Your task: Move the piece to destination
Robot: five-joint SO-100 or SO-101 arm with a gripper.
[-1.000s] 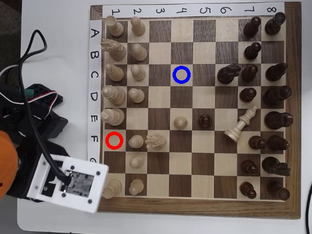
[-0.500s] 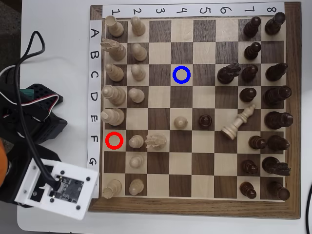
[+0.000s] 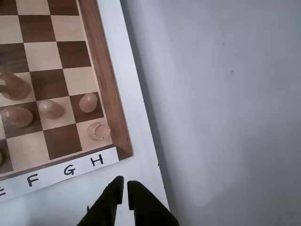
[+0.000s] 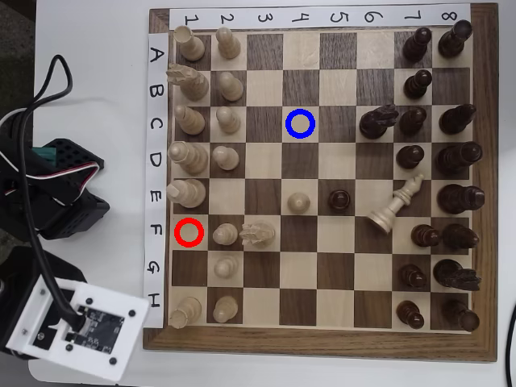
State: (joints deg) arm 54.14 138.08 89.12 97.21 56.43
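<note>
Chessboard (image 4: 318, 343) fills most of the white bench (image 4: 97, 81) in the overhead view. The arm sits off its lower left corner. The cream bishop (image 4: 397, 205) lies tipped among the dark pieces on the right, well apart from the blue ring (image 4: 301, 124). Wrist view shows the pincer (image 3: 125, 187) empty, fingers nearly together, over the bench past the H label.

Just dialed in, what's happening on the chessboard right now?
Nothing is being held. The gripper hangs shut and empty over the white table just off the board's H corner, away from the pieces. The cream bishop lies tipped over among the dark pieces on the overhead view's right side. The blue ring marks an empty light square in row C, and no piece sits in the red ring either.
</note>
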